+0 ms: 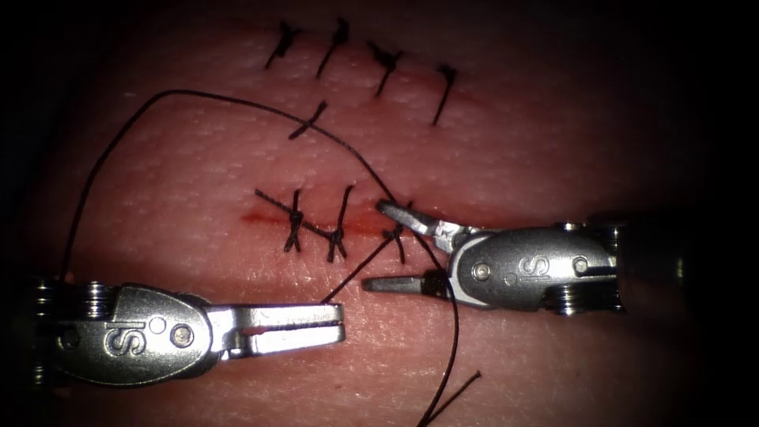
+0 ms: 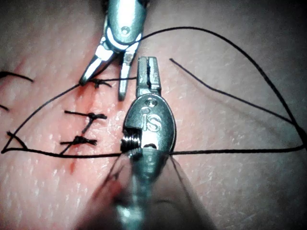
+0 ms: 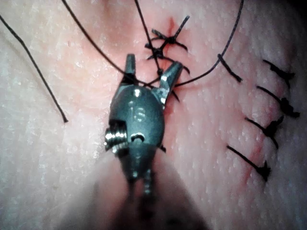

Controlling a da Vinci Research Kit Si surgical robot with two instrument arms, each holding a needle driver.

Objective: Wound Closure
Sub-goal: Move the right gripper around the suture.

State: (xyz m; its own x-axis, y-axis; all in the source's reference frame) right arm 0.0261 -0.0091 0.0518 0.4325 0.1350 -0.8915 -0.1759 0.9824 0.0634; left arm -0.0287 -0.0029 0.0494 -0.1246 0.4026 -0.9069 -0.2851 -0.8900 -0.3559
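The cut point(image 1: 265, 216) in the tissue point(image 1: 198, 158) carries red fluid and three dark stitches; the rightmost knot point(image 1: 398, 234) lies between the right tool's jaws. My right tool point(image 1: 378, 245) is open around that knot and the thread, holding nothing; it is seen close up point(image 3: 152, 67). My left tool point(image 1: 340, 320), below the cut, is shut on a short taut thread point(image 1: 360, 269) that runs up to the knot, also visible at the left tool point(image 2: 148, 62). Neither tool holds a needle.
A long thread loop point(image 1: 166, 93) arcs from the left tool's wrist over the tissue to the knot, then trails down past the right tool point(image 1: 455, 332). Several finished stitches point(image 1: 387, 67) line a second closed cut farther back.
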